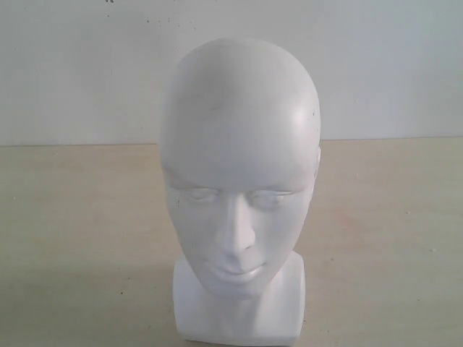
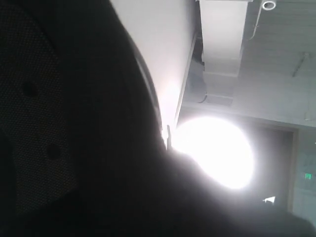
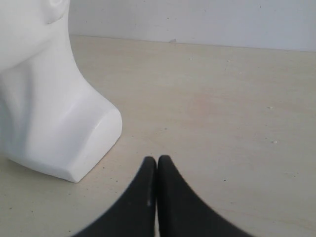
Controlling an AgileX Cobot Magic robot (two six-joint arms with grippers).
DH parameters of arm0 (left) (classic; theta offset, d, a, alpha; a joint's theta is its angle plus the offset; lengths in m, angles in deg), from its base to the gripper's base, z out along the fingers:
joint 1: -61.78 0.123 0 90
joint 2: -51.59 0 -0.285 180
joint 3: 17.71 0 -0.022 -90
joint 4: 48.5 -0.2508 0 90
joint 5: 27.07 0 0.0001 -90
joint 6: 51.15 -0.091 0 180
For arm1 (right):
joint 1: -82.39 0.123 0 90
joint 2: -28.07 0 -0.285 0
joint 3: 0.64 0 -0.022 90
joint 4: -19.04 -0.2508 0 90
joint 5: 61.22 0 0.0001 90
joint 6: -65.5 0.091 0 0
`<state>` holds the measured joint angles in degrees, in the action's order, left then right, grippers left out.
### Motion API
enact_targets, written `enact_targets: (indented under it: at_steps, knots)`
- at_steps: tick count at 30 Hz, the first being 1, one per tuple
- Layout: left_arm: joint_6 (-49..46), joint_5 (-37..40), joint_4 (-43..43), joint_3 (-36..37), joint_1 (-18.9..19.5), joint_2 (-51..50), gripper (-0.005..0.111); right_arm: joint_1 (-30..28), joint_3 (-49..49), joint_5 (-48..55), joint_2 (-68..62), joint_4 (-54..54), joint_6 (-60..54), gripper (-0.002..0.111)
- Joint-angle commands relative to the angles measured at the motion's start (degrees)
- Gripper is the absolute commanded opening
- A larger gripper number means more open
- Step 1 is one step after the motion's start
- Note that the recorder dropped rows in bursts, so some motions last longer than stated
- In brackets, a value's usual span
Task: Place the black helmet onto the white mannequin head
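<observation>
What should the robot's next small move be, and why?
Probably carry the black helmet in above the white mannequin head: the head is bare in the exterior view, while dark padded lining fills the left wrist view. The right gripper is shut, holding nothing.

Lab-like room: bare tabletop [image 1: 72, 238], white wall [image 1: 72, 72], ceiling duct [image 2: 222, 39].

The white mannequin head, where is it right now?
The white mannequin head stands upright on the table, centre of the exterior view, facing the camera. The right wrist view shows its neck base near the right end effector, not touching it.
</observation>
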<state>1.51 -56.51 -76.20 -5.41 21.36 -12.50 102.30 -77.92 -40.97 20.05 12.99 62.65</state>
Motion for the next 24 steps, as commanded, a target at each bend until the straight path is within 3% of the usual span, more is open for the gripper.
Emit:
enact_targets:
  at_steps: [1, 7, 12, 19, 24]
  knots:
    - [-1.05, -9.62, 4.39, -1.0, -0.12, 0.43, 0.004, 0.12, 0.06, -0.68, 0.24, 0.43, -0.03, 0.0]
    - [9.67, -21.56, 4.73, -1.0, -0.12, -2.84, 0.004, 0.12, 0.06, -0.68, 0.24, 0.43, -0.15, 0.0]
    - [13.55, -25.41, 3.16, -1.11, -0.12, -4.71, 0.004, 0.12, 0.06, -0.68, 0.24, 0.43, -0.05, 0.0]
    - [22.52, -37.93, 1.97, -1.11, -0.12, -8.04, 0.004, 0.12, 0.06, -0.68, 0.24, 0.43, -0.05, 0.0]
    - [25.55, -40.52, 1.76, -1.11, -0.12, -11.28, 0.004, 0.12, 0.06, -0.68, 0.24, 0.43, -0.05, 0.0]
